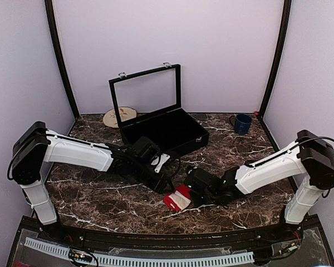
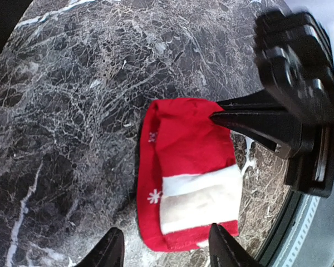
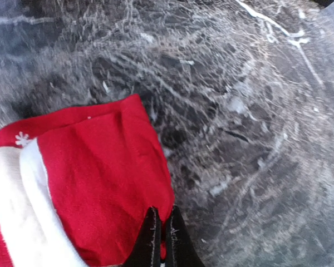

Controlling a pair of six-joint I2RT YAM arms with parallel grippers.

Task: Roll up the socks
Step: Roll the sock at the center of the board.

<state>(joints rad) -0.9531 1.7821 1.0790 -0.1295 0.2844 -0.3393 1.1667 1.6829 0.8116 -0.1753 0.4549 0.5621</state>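
Your right gripper point(image 3: 162, 236) was pinched together on the edge of the red fabric of the socks point(image 1: 178, 198) — folded flat on the marble table point(image 1: 94, 203), near the middle of its front edge — while your left gripper point(image 2: 166, 245) hung just beside them, fingers apart, gripping nothing.

Robot test booth: marble-patterned table point(image 1: 100, 206), plain lilac walls point(image 1: 211, 44), black corner posts point(image 1: 62, 55).
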